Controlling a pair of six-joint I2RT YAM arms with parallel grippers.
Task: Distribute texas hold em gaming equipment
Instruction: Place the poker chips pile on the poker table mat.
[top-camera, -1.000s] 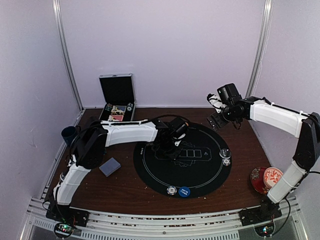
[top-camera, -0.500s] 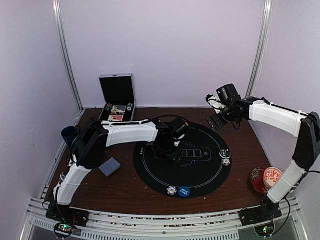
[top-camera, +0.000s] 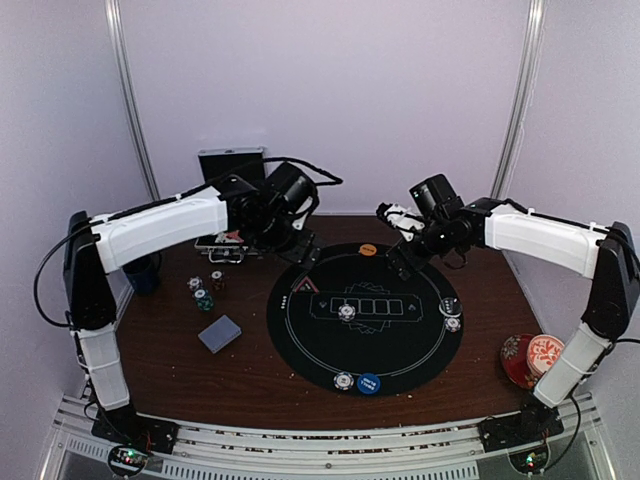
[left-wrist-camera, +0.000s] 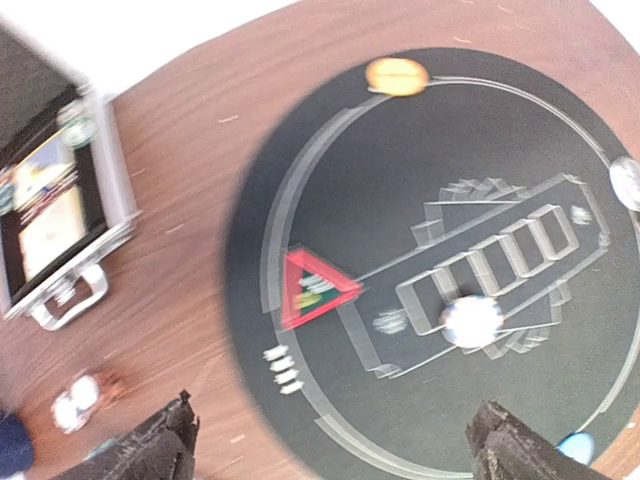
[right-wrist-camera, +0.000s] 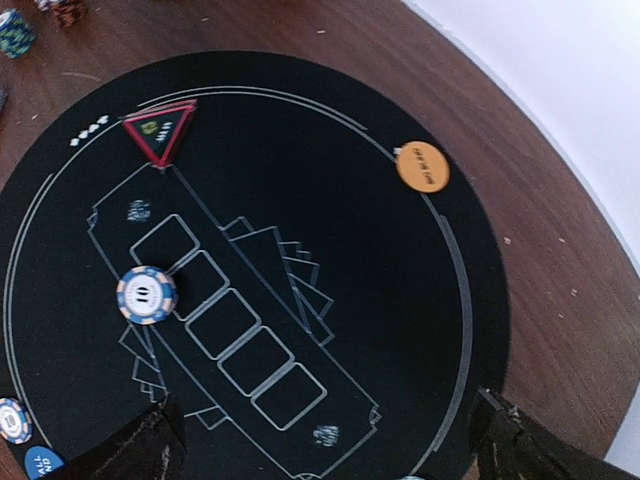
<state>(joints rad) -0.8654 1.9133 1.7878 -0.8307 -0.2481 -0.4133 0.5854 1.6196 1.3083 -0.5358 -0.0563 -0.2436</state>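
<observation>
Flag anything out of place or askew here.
Red floral-patterned cup and saucer at the near right: not poker gear. Grey-blue card deck lies skewed on the wooden table, left of the black round mat.

A dark brown wooden surface (top-camera: 250, 385) carries a round black mat (top-camera: 400, 352) at its middle. Left of it lie a grey-blue card deck (top-camera: 220, 333) and small round chips (top-camera: 203, 298); right, a red floral cup and saucer (top-camera: 535, 358).

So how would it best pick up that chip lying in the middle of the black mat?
By its rim, from straight above. The chip lies flat on the mat, so only its thin edge offers a hold; being round, any two opposite points would likely do.
</observation>
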